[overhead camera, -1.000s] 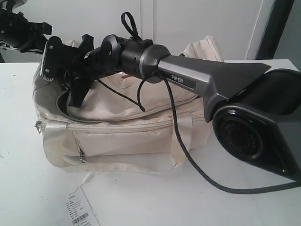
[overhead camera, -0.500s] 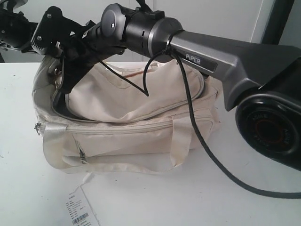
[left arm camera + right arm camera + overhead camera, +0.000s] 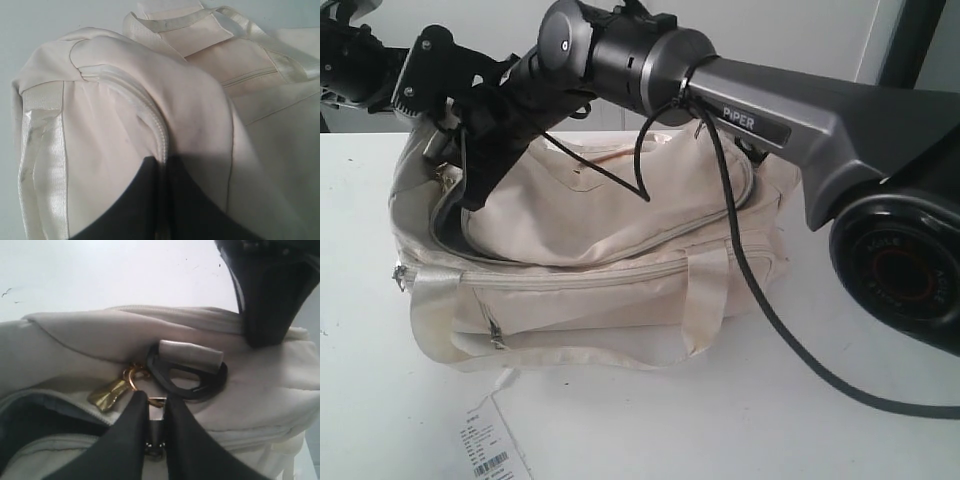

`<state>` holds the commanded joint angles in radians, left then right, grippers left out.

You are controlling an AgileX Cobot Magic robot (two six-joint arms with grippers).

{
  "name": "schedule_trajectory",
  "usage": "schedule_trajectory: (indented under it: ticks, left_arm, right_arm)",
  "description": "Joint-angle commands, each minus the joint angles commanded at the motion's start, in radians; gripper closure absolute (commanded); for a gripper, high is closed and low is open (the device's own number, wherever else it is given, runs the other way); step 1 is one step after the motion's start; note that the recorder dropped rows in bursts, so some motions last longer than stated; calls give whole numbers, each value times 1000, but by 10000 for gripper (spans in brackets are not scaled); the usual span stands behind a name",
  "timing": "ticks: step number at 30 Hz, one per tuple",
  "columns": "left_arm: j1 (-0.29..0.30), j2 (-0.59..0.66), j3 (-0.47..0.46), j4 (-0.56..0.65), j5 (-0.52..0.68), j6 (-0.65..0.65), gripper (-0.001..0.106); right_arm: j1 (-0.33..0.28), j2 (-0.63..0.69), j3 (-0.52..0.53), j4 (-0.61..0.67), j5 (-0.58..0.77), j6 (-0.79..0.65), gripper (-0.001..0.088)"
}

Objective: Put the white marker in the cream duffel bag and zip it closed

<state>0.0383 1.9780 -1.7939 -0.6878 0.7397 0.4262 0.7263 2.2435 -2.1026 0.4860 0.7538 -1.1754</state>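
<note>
The cream duffel bag (image 3: 590, 290) lies on the white table, its main zip open along the top with dark lining (image 3: 448, 222) showing at its left end. My right gripper (image 3: 470, 200) reaches across to that end and is shut on the metal zipper pull (image 3: 155, 412), beside a gold tag (image 3: 109, 393) and a black end clip (image 3: 187, 371). My left gripper (image 3: 165, 162) is shut on the bag's cream fabric at the zip seam (image 3: 150, 120); one of its fingers (image 3: 265, 295) shows in the right wrist view. The white marker is out of view.
A barcode paper tag (image 3: 488, 446) lies on the table in front of the bag. The right arm's black cable (image 3: 750, 290) hangs over the bag's right half. A strap handle (image 3: 705, 300) drapes down the front. The left arm (image 3: 350, 62) is at the far left.
The right arm has risen and swung up over the bag, uncovering its top flap. Its gripper stays at the bag's left end, which is pulled a little higher.
</note>
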Motion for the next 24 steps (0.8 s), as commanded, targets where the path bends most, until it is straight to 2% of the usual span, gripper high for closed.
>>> schedule_trajectory:
  ticks: [1,3,9,13,24]
  left_arm:
    - [0,0,0,0,-12,0,1050]
    - [0,0,0,0,-14,0,1050]
    - [0,0,0,4,-30,-2,1050]
    - [0,0,0,4,-33,-2,1050]
    - [0,0,0,8,-38,-2,1050]
  right_arm:
    - [0,0,0,63,33,-77,868]
    - [0,0,0,106,50,-126,868]
    - [0,0,0,110,109,-139,868]
    - [2,0,0,187,136,-190,868]
    - [12,0,0,198,231,-219,868]
